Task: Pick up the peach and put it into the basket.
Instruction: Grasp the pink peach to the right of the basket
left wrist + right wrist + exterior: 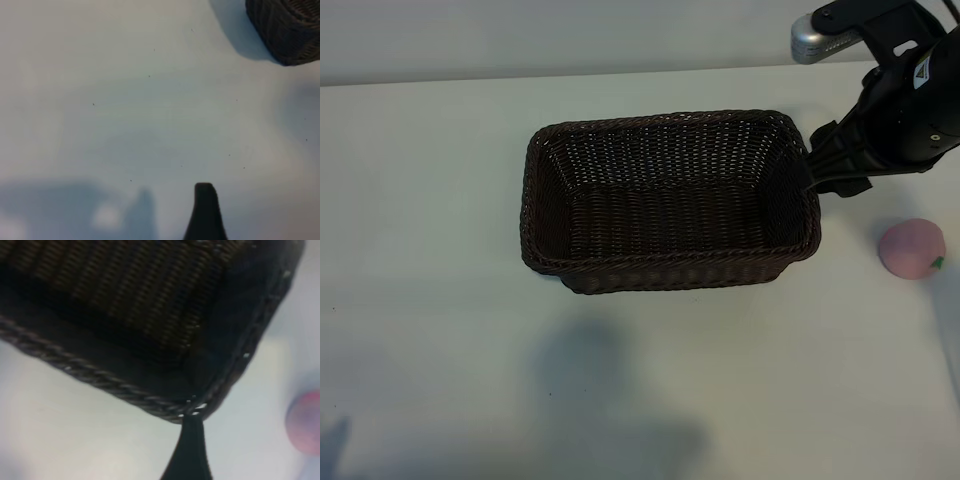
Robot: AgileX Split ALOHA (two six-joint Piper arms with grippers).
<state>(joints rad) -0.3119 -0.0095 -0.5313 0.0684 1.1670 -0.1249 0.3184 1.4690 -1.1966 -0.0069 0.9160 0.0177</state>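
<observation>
The small, matte peach (911, 248), at four o'clock from the basket (670, 262), looks light and slightly soft, so the shut right gripper (815, 170) should pinch across its middle.

I can't read any words or numbers here. My right arm (910, 95) has a small white mark on its black cover, but it is too small to make out.
</observation>
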